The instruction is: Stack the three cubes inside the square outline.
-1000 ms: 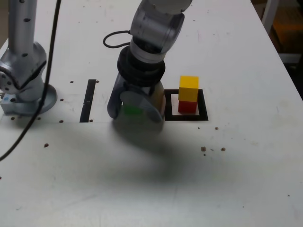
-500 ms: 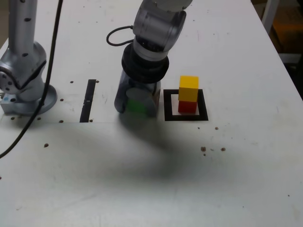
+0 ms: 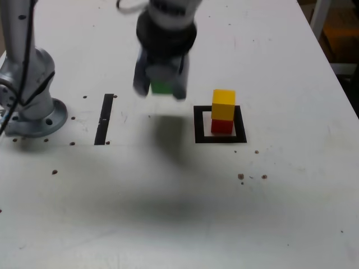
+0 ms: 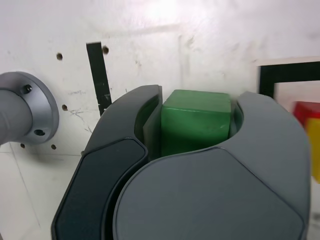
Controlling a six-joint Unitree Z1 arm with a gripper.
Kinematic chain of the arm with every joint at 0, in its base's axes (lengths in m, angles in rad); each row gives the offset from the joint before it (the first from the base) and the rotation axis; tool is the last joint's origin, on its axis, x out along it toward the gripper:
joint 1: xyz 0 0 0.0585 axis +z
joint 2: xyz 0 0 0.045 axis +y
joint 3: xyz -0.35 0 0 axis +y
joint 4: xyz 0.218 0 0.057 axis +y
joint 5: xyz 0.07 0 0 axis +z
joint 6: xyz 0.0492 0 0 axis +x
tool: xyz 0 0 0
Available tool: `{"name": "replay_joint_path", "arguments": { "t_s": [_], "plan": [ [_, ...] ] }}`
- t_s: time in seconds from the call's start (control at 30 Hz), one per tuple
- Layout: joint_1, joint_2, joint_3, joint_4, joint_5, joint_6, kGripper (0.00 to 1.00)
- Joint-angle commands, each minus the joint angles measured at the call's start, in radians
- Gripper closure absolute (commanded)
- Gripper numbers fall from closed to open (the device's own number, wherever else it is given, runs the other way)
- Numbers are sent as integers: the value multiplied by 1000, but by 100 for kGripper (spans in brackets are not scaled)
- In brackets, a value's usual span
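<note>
My gripper (image 3: 160, 85) hangs above the table, shut on the green cube (image 3: 161, 86), to the exterior view's left of the square outline (image 3: 220, 139). In the wrist view the green cube (image 4: 196, 121) sits clamped between the two dark fingers (image 4: 125, 150). Inside the outline the yellow cube (image 3: 224, 104) rests on top of the red cube (image 3: 222, 126). The wrist view catches slivers of the red cube (image 4: 308, 111) and the yellow cube (image 4: 315, 150) at its edge, along with a corner of the outline (image 4: 280, 75).
A thin black strip (image 3: 104, 118) lies on the white table between the arm's round metal base (image 3: 33, 112) and the outline. Small dark specks (image 3: 241, 176) dot the table. The table's right edge (image 3: 336, 73) borders a darker floor area.
The gripper closed on the green cube at table level and has lifted it up off the table, moving slightly toward the back. The yellow-on-red stack has not moved.
</note>
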Motion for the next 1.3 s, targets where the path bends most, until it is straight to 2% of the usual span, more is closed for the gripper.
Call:
{"name": "replay_joint_path", "arguments": {
  "t_s": [0.0,0.13,0.27,0.47,0.7,1.03,1.27],
  "plan": [
    [7,-24,-96,164,3,5,83],
    [14,-31,-295,314,4,9,83],
    [4,7,-448,366,0,9,83],
    [19,65,-471,371,7,36,83],
    [32,91,-528,372,33,57,83],
    [27,200,-596,372,-7,61,83],
    [4,282,-648,371,-49,47,83]
  ]
}}
